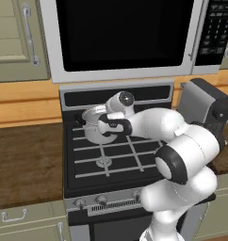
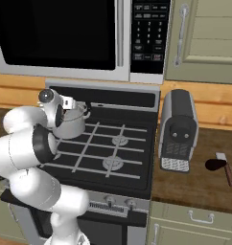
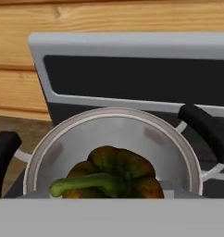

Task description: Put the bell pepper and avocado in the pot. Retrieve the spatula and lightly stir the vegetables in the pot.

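Pepper [image 3: 111,176] over pot [image 3: 114,125], glossy, firm, light; grip body, not stem. Jaws: cannot tell whether pinching.

Pot [image 2: 72,125] on stove [image 2: 118,158]; spatula [image 2: 226,167] beside dark avocado [image 2: 214,164].

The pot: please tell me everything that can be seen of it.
The pot is a small, shiny steel cylinder with two black side handles. It stands upright on the stove's back left burner grate, close to the grey back panel. Over its opening is a bell pepper, dark green with orange-brown patches, its green stem sideways. The gripper hangs above it.
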